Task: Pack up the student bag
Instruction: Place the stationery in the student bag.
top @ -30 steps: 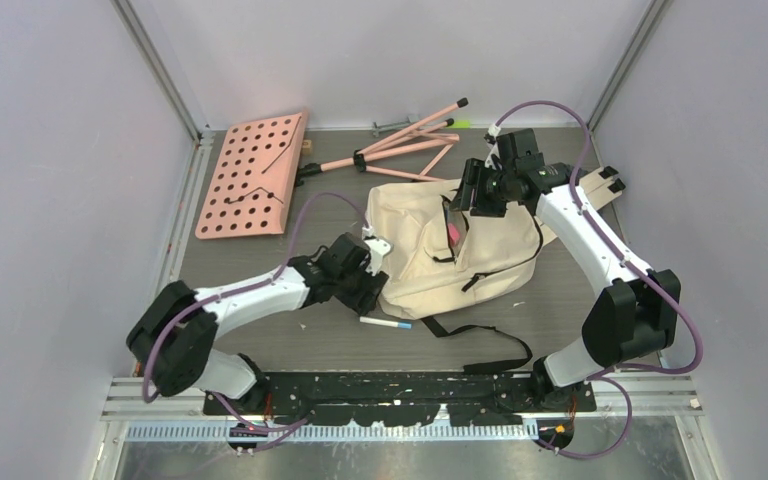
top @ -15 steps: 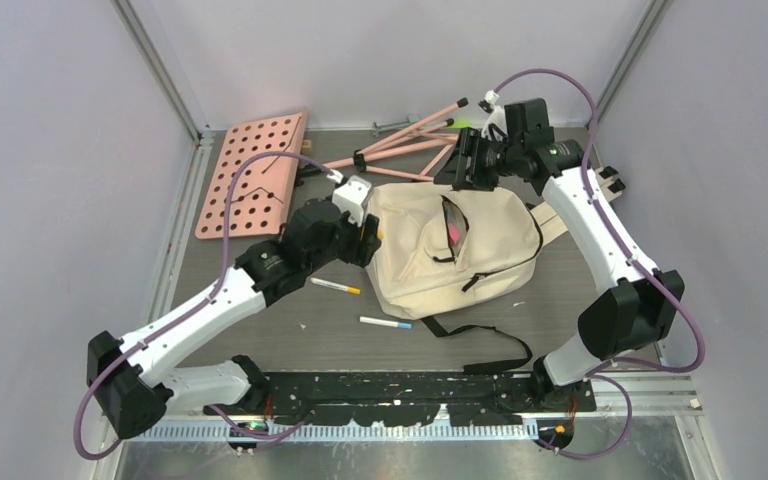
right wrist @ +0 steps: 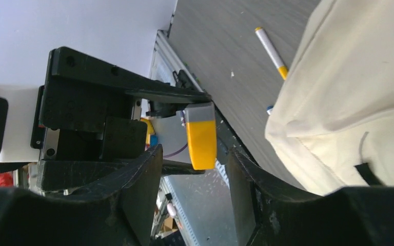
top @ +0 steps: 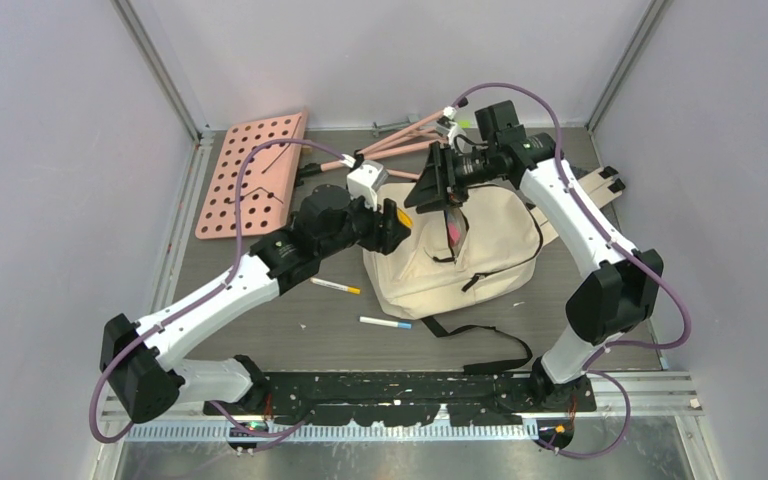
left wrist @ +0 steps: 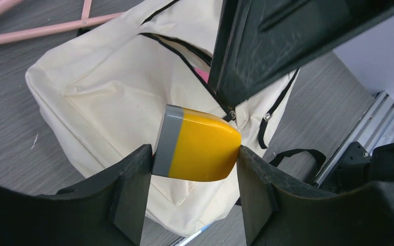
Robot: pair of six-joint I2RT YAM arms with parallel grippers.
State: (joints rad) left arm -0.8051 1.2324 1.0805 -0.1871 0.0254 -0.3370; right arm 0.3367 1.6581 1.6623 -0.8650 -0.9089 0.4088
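Note:
The student bag (top: pixel 480 255) lies flat mid-table, cream with black zippers; its top pocket gapes and shows something pink (top: pixel 454 233). My left gripper (top: pixel 394 222) hovers over the bag's upper left corner, shut on a small yellow block with a grey end (left wrist: pixel 200 151). The bag (left wrist: pixel 102 87) lies below it in the left wrist view. My right gripper (top: pixel 428 182) is open and empty just above the bag's opening, facing the left gripper. In the right wrist view, between my open right gripper (right wrist: pixel 195 154), I see the yellow block (right wrist: pixel 201 141) and the bag (right wrist: pixel 359 97).
A yellow-tipped marker (top: pixel 335 286) and a blue-tipped marker (top: pixel 385 323) lie on the table left of and in front of the bag. A pink perforated board (top: pixel 255 175) and a pink folding stand (top: pixel 400 145) lie at the back. Black straps (top: pixel 480 345) trail toward the front.
My left arm has swung from the bag's near-left side up over its upper left corner, carrying the yellow block. My right gripper has moved left above the opening. The yellow-tipped marker is now uncovered.

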